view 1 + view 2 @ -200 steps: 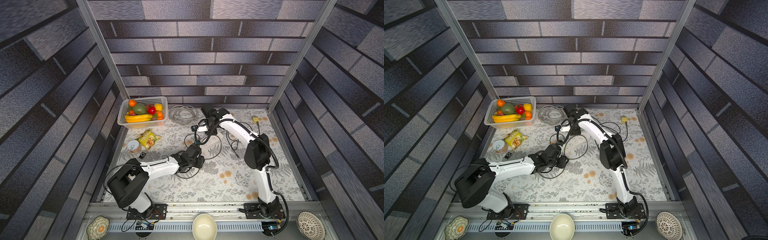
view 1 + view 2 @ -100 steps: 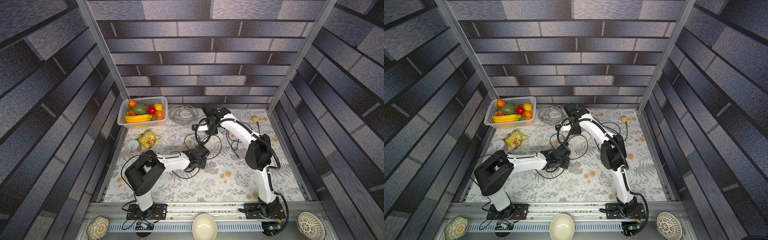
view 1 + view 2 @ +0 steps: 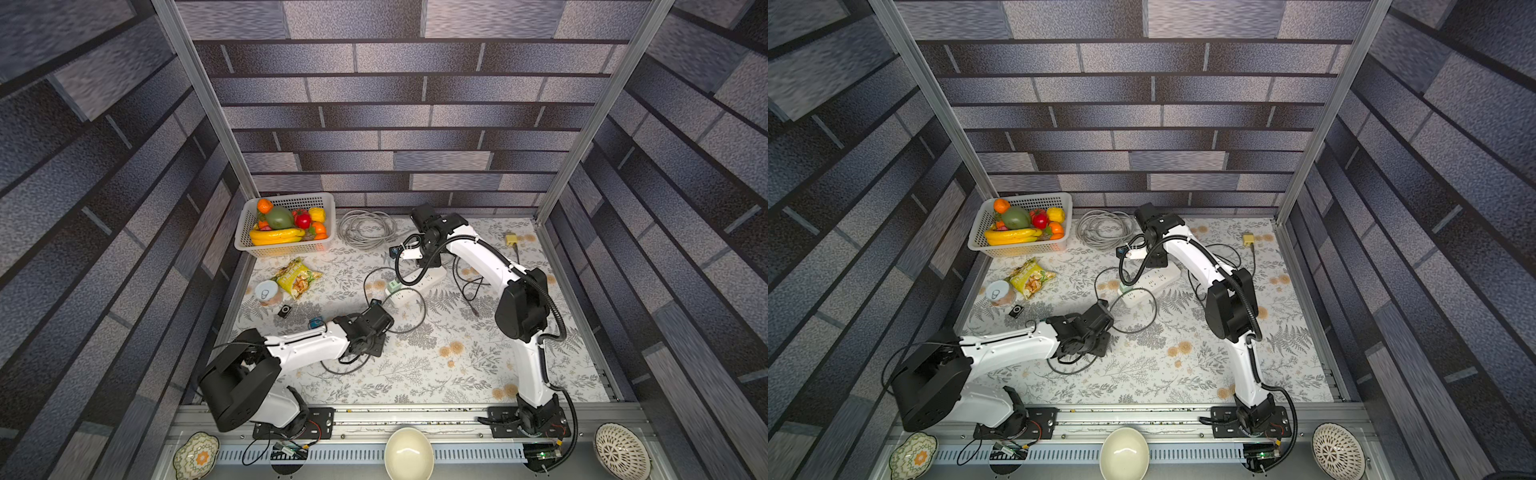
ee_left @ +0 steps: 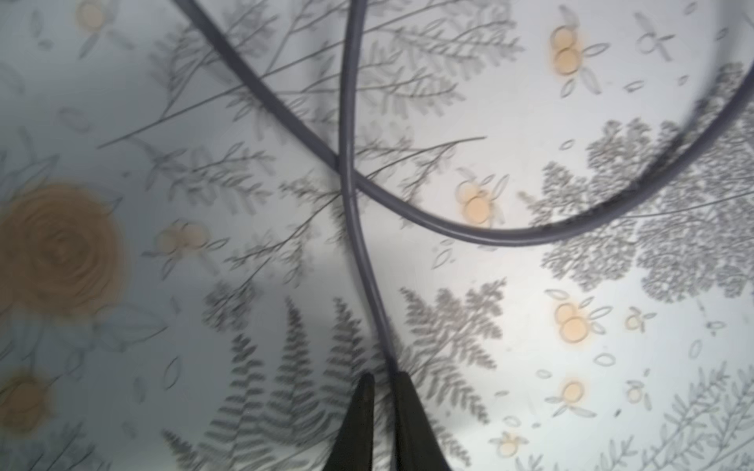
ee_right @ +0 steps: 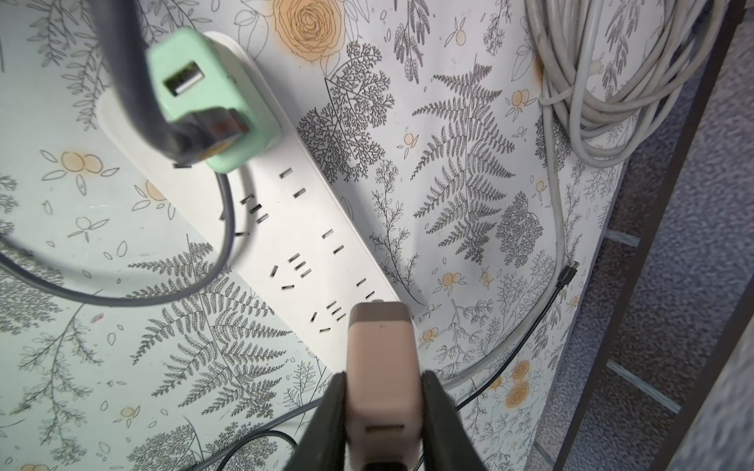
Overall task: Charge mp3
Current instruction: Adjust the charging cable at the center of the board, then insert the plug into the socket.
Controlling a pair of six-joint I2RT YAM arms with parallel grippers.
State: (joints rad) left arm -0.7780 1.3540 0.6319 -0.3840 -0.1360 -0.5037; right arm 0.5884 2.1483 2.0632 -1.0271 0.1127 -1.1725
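I have two pincers, both occupied. My left pincer [image 4: 385, 377] is pinched almost closed on one dark cable [image 4: 355, 228]. My right pincer [image 5: 382, 379] grips one beige charger [image 5: 379, 346] above the single power strip [image 5: 310, 228], where one green charger [image 5: 204, 98] sits plugged in. One mp3 player [image 3: 284, 311] lies near the table's [image 3: 436, 374] left edge.

A robot test booth dressed like a home: metal posts [image 3: 210, 104] edge printed brick-pattern walls [image 3: 395, 83], two white robot arms [image 3: 307, 345] are bolted to a rail [image 3: 415, 415] at the frame's bottom, and a flowered tablecloth [image 3: 457, 374] carries a fruit basket [image 3: 286, 249] at upper left.
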